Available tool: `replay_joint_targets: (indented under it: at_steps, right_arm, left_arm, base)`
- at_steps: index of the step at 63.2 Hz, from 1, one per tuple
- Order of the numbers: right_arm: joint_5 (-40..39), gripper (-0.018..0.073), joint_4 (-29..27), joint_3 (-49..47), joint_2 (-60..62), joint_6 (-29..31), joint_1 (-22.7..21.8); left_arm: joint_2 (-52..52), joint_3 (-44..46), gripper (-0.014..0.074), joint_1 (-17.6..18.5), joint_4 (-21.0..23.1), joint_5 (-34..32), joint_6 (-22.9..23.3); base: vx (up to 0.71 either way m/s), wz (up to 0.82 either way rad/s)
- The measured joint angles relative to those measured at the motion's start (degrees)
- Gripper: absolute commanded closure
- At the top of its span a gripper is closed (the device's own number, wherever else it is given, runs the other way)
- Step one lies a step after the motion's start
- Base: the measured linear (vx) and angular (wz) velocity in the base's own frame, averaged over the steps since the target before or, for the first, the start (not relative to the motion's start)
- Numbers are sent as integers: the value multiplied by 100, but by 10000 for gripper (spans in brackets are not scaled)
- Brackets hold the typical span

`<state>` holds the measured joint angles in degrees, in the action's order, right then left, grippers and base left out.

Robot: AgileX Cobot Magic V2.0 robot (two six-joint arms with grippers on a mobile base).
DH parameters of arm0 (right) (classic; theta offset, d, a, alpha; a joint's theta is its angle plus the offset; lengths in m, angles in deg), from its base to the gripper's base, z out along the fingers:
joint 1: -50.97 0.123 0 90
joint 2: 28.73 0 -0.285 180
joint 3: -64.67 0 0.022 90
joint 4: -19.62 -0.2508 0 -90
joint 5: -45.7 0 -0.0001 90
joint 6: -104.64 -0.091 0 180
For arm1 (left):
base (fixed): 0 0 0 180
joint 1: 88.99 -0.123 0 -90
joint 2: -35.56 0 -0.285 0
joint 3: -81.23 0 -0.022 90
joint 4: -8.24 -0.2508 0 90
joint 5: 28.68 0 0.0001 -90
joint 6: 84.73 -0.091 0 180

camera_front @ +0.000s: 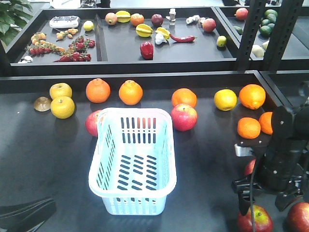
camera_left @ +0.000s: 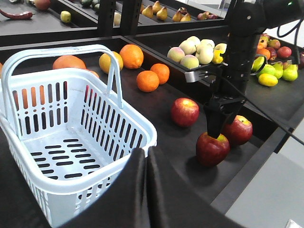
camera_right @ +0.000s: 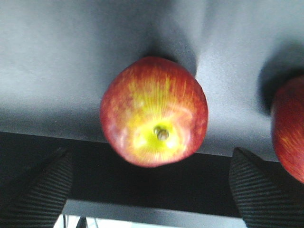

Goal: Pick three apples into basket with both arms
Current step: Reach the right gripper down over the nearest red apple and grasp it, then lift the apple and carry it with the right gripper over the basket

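The right gripper (camera_right: pixel 149 153) is hanging spread wide over an apple (camera_right: pixel 154 111) at the table's (camera_front: pixel 48 169) near edge, its fingers (camera_right: pixel 40 190) flanking the fruit without clasping it. A second apple (camera_front: pixel 299 217) is lying at its 3 o'clock. The left gripper (camera_left: pixel 146 159) is hovering pinched together, holding nothing, beside the basket (camera_front: pixel 130 205), which is standing at the first apple's 10 o'clock. A third apple (camera_front: pixel 184 117) is sitting at the basket's 2 o'clock, with oranges (camera_front: pixel 131 92) lying beyond.

Red, yellow-streaked apple (camera_right: pixel 154 111); pale blue slotted basket (camera_front: pixel 130 205).
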<state>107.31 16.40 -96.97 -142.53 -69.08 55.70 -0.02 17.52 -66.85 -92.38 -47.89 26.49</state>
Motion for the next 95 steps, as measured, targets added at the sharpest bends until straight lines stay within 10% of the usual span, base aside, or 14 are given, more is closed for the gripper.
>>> replay_joint_targets:
  at_steps: [36, 74, 95]
  right_arm:
    - [-233, -9, -21, -30, -795, -5, 0]
    - [-71, 548, -133, -32, 177, 323, 0]
    - [60, 565, -2640, -32, 2187, 2063, 131]
  left_arm:
    - [0, 0, 603, 0, 0, 0, -5]
    - [0, 0, 603, 0, 0, 0, -11]
    - [0, 0, 603, 0, 0, 0, -15]
  base:
    - [0, 0]
    - [0, 0]
    - [0, 0]
